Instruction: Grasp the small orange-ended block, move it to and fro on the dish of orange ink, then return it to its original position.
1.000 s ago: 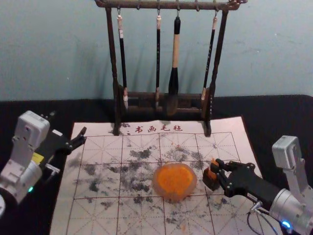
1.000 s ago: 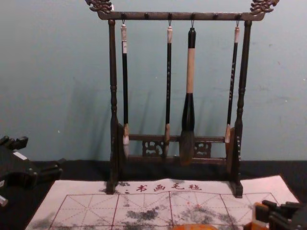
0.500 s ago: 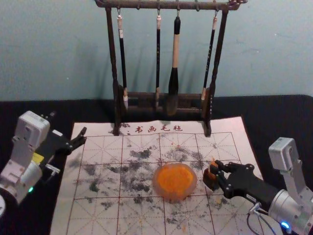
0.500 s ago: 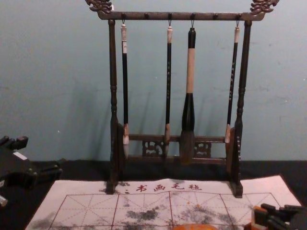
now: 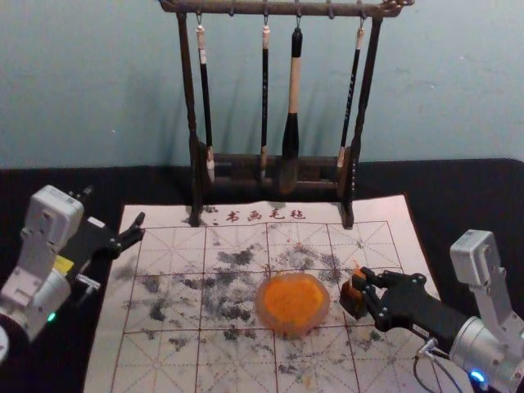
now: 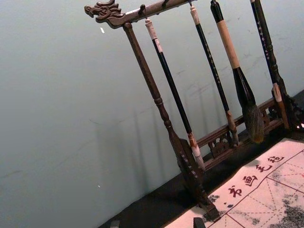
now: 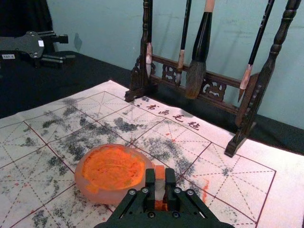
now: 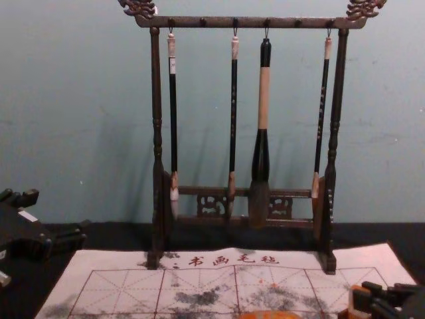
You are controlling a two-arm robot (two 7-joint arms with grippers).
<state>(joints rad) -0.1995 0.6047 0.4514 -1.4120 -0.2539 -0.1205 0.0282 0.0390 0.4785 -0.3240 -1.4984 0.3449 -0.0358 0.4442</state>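
- Block, small and orange-ended, sits pinched between the fingertips of the right gripper, one finger against either side, orange end showing between them.
- Claw and block are just right of the ink dish.
- Left gripper is idle, well apart, left of the dish and farther back, fingers spread.

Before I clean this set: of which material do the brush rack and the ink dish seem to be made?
The rack looks like dark, varnished wood: rounded posts, carved ends, soft shine. The dish has a smooth, cloudy wall, perhaps glass, plastic or stone; its look leaves this open.
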